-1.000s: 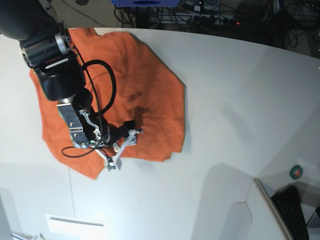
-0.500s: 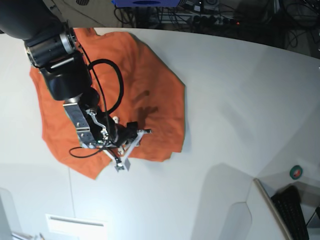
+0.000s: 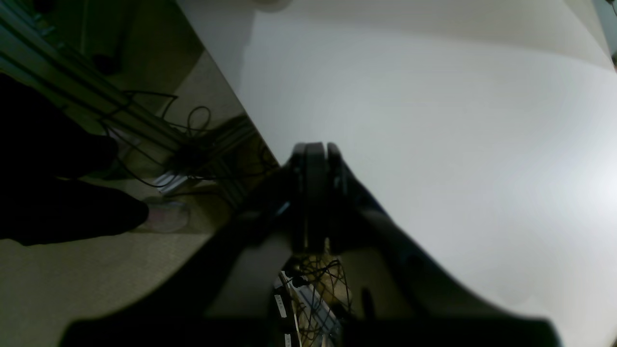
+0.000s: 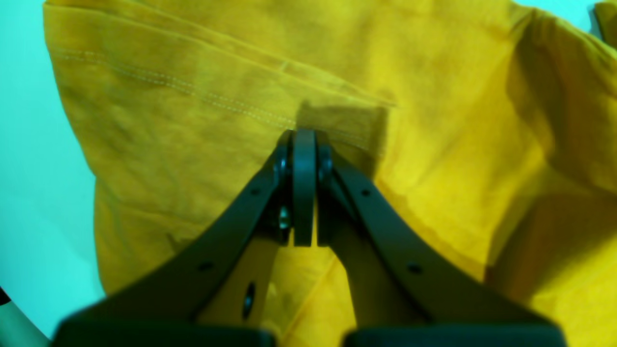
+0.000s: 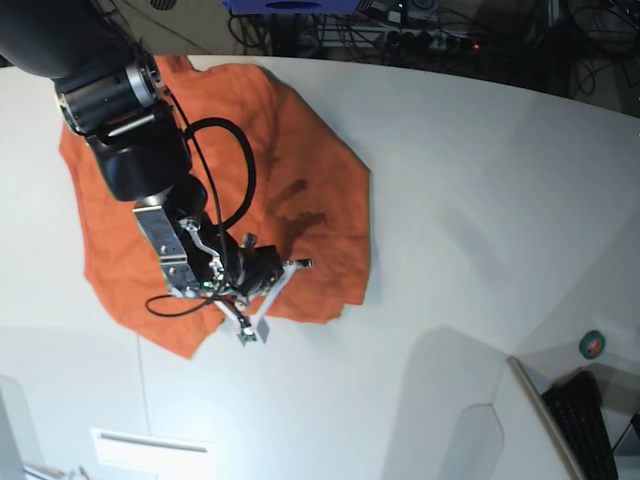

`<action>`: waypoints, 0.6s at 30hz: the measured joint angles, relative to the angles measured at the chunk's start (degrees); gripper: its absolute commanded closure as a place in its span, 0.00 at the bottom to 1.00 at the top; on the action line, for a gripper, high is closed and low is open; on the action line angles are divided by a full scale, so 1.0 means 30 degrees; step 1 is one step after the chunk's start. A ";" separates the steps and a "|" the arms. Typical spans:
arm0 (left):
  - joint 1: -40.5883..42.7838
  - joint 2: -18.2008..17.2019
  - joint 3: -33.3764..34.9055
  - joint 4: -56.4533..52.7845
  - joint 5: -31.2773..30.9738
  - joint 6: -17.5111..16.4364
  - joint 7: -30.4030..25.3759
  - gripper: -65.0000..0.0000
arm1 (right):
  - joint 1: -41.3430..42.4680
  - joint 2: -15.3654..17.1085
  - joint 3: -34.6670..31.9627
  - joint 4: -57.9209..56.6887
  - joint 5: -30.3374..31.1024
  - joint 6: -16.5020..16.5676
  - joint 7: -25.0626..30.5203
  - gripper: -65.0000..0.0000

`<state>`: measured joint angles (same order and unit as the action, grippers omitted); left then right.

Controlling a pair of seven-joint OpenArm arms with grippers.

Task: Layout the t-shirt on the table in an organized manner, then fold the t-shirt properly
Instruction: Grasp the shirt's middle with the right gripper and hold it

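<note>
Right wrist view shows the right claw (image 4: 304, 140) closed over the t-shirt (image 4: 202, 120); base view hides this.

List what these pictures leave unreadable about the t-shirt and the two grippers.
- Base view: the right arm covers part of the t-shirt, so its layout is unclear.
- Right wrist view: the right gripper is shut over the cloth; whether it pinches fabric cannot be told. The shirt runs past the frame edges.
- Left wrist view: the left gripper is shut, dark and blurred, beside the table.
- The neck tag shows in no view.
</note>
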<state>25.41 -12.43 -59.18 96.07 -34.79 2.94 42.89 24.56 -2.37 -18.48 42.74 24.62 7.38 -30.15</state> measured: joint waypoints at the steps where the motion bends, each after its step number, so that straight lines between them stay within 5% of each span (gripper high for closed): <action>1: 0.0000 0.0000 0.0000 0.0000 -0.0007 0.0000 0.0007 0.99 | 0.0000 0.0000 0.0000 0.0007 -0.0007 -0.0007 0.0000 1.00; 5: -0.0044 0.0000 0.0007 0.0000 0.0000 0.0000 0.0007 0.99 | -0.0153 0.0175 0.0007 0.0656 -0.0073 -0.0015 0.0073 1.00; 9: -0.0124 -0.0044 0.0007 -0.0546 0.0000 -0.0007 -0.0015 0.99 | -0.0219 0.0525 0.0007 0.0656 -0.0175 -0.0015 0.0080 0.62; 11: -0.0102 -0.0022 0.0007 -0.0780 0.0007 0.0000 0.0022 0.99 | -0.0262 0.0627 0.0007 0.0656 -0.0219 -0.0080 0.0073 0.51; 18: -0.0102 0.0000 0.0007 -0.0780 0.0000 0.0000 0.0007 0.99 | -0.0262 0.0903 0.0780 0.0627 -0.0153 -0.0080 0.0685 0.51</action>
<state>25.10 -12.43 -59.16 93.73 -34.79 2.94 42.92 23.77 0.34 -16.14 44.62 24.16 7.14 -28.10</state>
